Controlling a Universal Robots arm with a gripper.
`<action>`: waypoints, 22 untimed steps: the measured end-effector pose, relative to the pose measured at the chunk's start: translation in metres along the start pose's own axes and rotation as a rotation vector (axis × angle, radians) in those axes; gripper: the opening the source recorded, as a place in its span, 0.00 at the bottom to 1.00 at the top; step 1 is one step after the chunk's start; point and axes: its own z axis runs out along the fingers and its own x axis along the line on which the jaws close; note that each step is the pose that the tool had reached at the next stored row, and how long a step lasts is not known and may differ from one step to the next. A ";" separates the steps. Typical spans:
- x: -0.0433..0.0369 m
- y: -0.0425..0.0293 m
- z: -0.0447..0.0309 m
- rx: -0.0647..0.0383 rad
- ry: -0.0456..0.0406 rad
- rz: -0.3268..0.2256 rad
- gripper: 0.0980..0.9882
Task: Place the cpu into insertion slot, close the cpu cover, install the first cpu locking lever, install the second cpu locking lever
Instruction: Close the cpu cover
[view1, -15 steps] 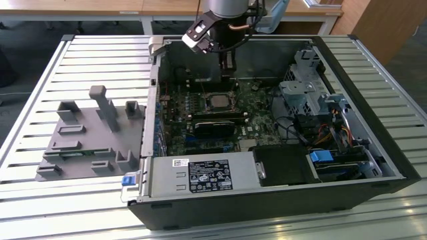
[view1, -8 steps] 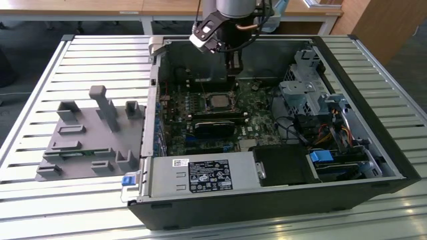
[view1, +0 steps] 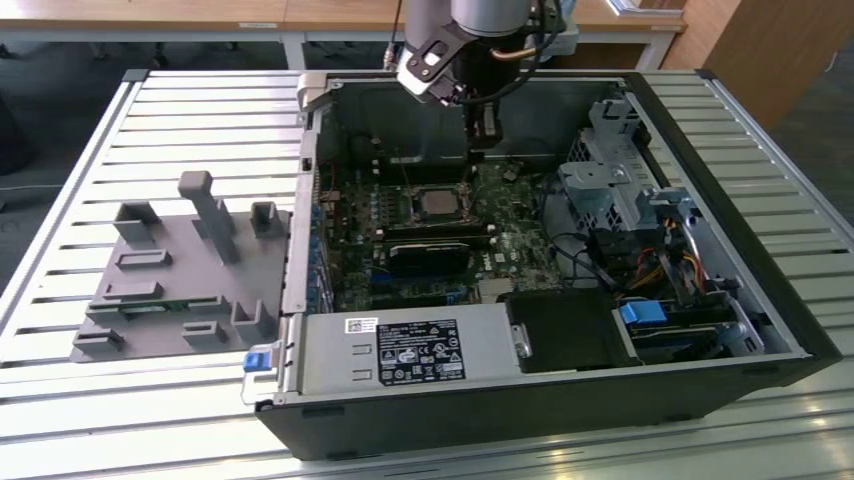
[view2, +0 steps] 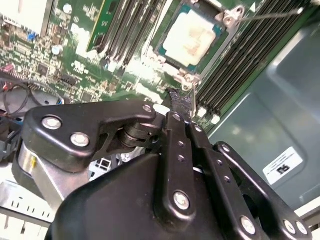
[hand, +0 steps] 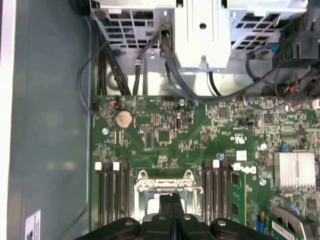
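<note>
Gripper (view2: 179, 99), jaws clenched on nothing, is held just short of the cpu (view2: 192, 42), which is framed by the cpu cover (view2: 171, 61) directly ahead.

Black jaws, silver screws (view2: 181, 200), grey arm (view1: 491, 12)

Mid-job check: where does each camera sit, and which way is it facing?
Exterior view: off the arm, high, looking down into the open case on the table; arm and gripper hang over the board.
First wrist view: on the arm, facing down its shut gripper at the board and socket.
Second wrist view: on the arm, facing past the gripper's links at the cpu.
Both wrist views share the gripper tip and socket.
</note>
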 end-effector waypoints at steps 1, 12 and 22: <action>0.0000 0.0012 0.0001 0.000 0.0000 0.000 0.01; 0.0004 0.0156 0.0028 0.014 0.0088 0.000 0.01; 0.0008 0.0260 0.0053 0.015 0.0143 -0.001 0.01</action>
